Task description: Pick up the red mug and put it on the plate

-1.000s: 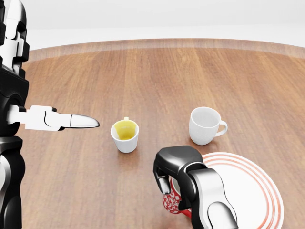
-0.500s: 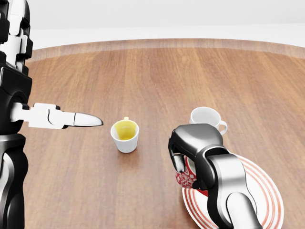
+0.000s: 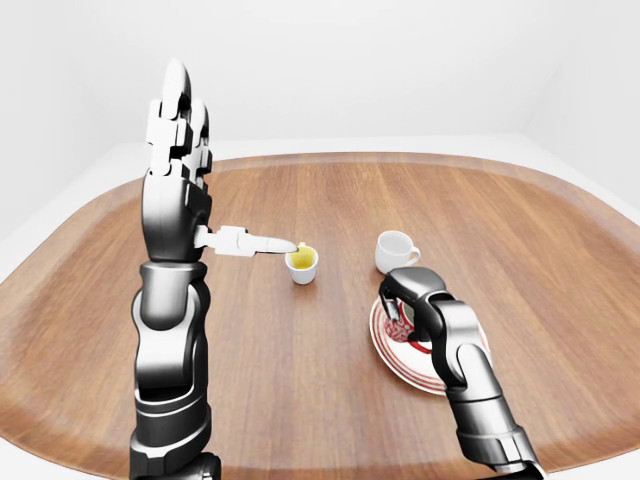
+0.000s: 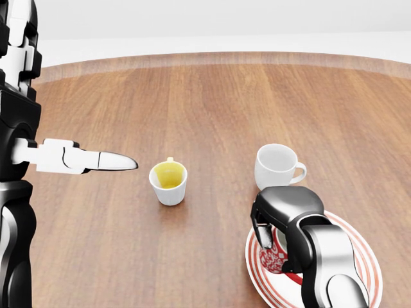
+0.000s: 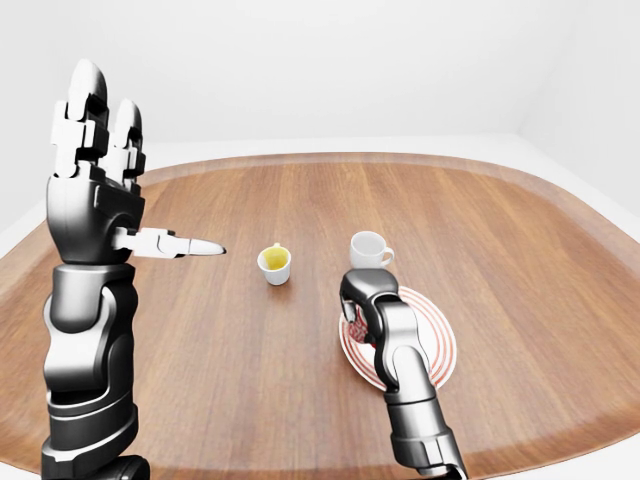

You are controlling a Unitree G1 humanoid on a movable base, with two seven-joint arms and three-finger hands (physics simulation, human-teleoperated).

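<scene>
We see the right hand [image 4: 273,221] with its fingers clamped around the red mug [image 4: 275,258], which sits over the left part of the red-ringed plate [image 4: 359,256] on the wooden worktop [image 4: 212,102]. The left hand [image 3: 178,125] is raised upright, fingers spread apart and empty. A yellow-lined cup [image 4: 168,182] and a white cup [image 4: 276,168] stand near the plate.
</scene>
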